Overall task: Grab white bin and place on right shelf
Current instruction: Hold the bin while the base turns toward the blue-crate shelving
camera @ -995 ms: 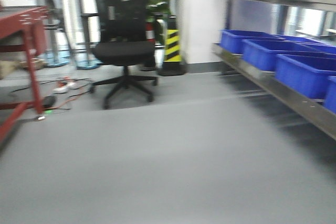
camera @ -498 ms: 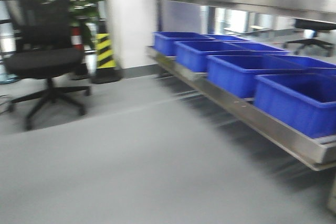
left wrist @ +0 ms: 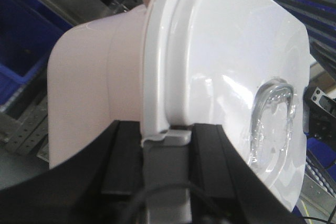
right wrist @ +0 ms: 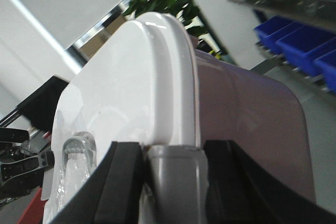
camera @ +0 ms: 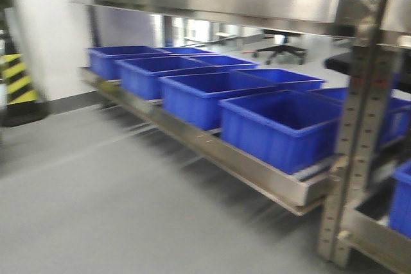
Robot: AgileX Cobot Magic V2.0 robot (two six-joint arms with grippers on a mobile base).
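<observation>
Left pincer (left wrist: 165, 141) & right pincer (right wrist: 174, 157) each clamp rim of white bin (left wrist: 215, 61), opposite sides, prob. for balance, w/ right shelf (camera: 212, 6) ahead.

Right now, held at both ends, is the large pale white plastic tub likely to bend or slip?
Probably stiff: the pale pinkish-white plastic tub shows no sagging between the left gripper and right gripper. Likely slippery: its glossy inner wall shows bright glare. Weight cannot be judged.
</observation>
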